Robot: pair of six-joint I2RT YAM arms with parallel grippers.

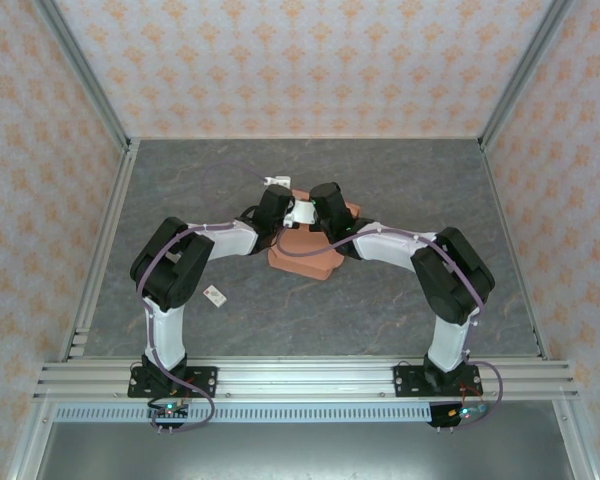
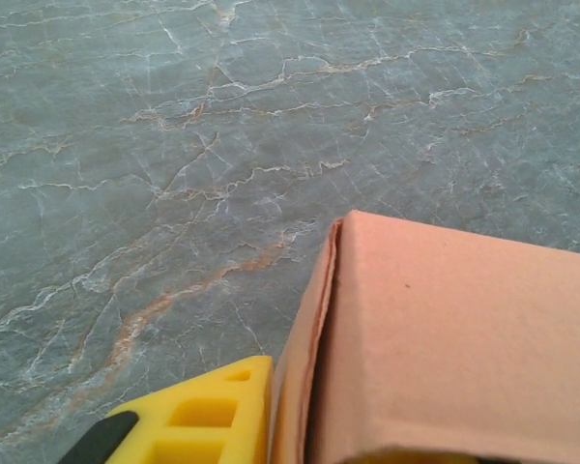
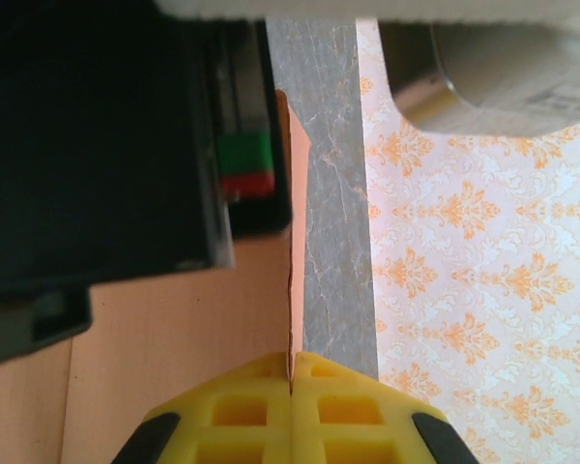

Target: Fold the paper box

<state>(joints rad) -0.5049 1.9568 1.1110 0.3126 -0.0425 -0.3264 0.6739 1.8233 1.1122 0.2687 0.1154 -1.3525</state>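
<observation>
The salmon-orange paper box lies partly folded at the middle of the table, and both arms meet over it. My left gripper reaches down at the box's far left side. In the left wrist view, one yellow finger presses against a doubled upright wall of the box, and the other finger is mostly hidden behind that panel. My right gripper comes in from the right. Its yellow jaws are shut on a thin cardboard edge of the box.
A tiny white tag lies on the grey marbled table near the left arm's elbow. Patterned walls and aluminium posts enclose the table on three sides. The left arm's black wrist sits very close in front of my right gripper.
</observation>
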